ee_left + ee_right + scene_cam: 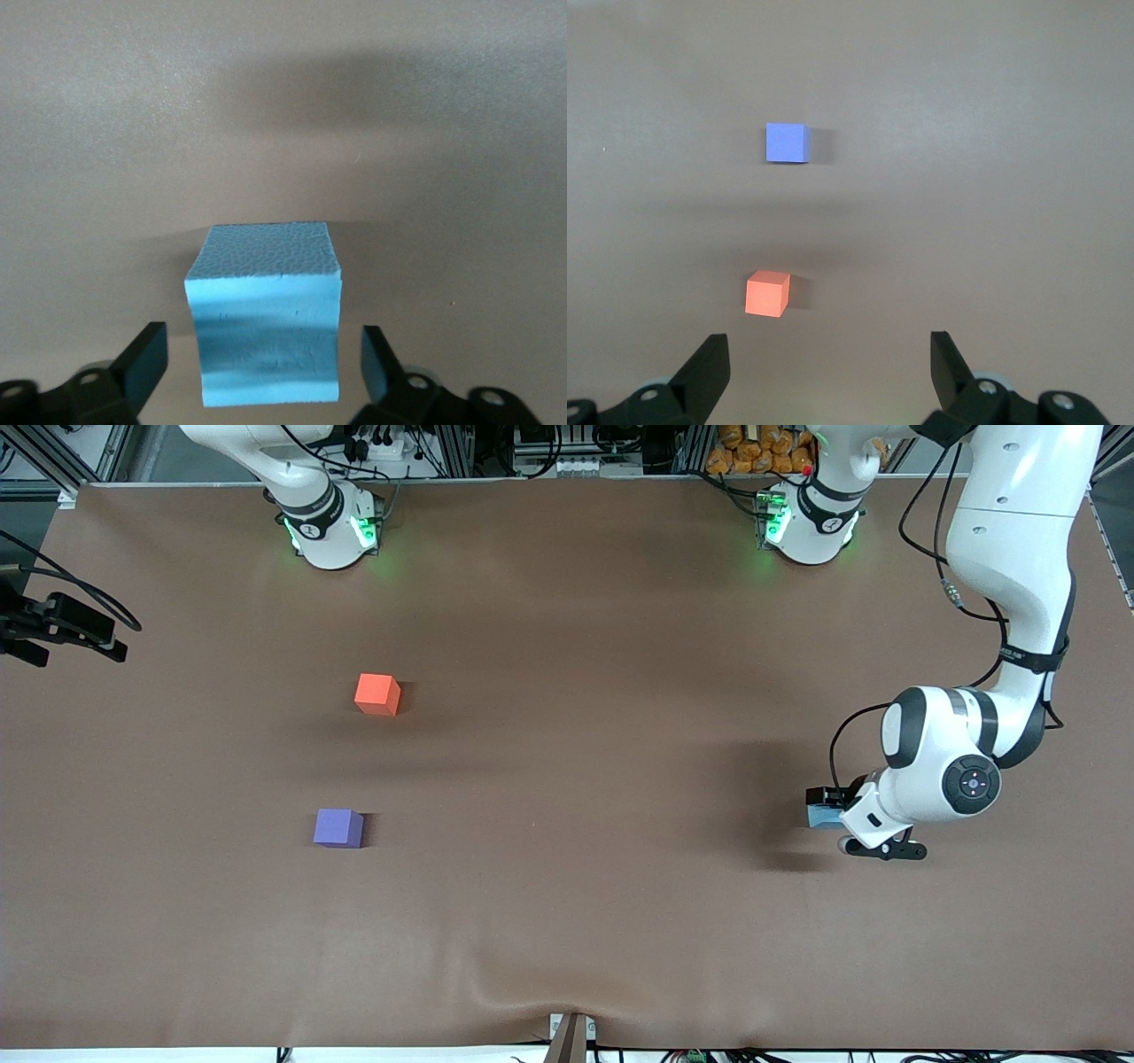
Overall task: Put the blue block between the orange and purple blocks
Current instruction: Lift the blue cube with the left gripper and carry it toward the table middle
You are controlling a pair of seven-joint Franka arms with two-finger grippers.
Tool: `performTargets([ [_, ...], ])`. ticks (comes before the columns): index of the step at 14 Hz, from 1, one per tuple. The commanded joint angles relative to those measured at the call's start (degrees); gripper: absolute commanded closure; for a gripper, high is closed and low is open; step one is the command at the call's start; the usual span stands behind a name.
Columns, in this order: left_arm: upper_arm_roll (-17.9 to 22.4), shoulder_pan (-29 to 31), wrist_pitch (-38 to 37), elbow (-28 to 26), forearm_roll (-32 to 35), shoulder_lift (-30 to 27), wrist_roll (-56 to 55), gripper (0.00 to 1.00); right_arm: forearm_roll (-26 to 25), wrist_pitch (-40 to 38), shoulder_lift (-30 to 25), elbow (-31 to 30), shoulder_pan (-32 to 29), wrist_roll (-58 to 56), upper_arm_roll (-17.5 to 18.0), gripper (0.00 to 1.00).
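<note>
The blue block point(266, 301) sits on the brown table near the left arm's end; in the front view only a sliver of the blue block point(820, 817) shows under the left hand. My left gripper point(264, 356) is low over it, open, one finger on each side with a gap on both; the left gripper point(830, 811) also shows in the front view. The orange block point(377, 693) and the purple block point(337, 827) stand apart toward the right arm's end, purple nearer the camera. My right gripper point(830, 363) is open and empty, high over the table, seeing the orange block point(767, 293) and the purple block point(786, 142).
My right gripper juts in at the left edge of the front view. Both arm bases point(330, 527) stand along the table's back edge. The brown tabletop point(585, 779) between the blocks and the left gripper is bare.
</note>
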Motion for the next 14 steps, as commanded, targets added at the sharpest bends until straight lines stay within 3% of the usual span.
performTargets([
  [1,0.0,0.0,0.8,0.0,1.2,0.2,-1.3,0.31,0.0,-0.1,0.4,0.5,0.7,0.1,-0.2,0.00],
  [4,0.0,0.0,0.8,0.1,1.2,0.4,-1.3,0.92,-0.3,-0.1,0.4,0.4,1.7,0.1,-0.2,0.00],
  [5,-0.2,0.0,0.8,0.1,0.6,0.3,-1.3,1.00,-0.3,0.1,0.4,0.4,1.6,0.1,-0.2,0.00],
  [10,-2.5,-5.0,0.5,1.1,0.5,-2.1,-5.6,1.00,-0.4,0.1,0.6,0.4,1.3,0.1,-0.2,0.00],
  [14,-3.8,-13.9,0.3,7.4,0.6,-1.3,-15.3,1.00,-0.4,0.1,0.8,0.5,1.4,0.1,-0.2,0.00],
])
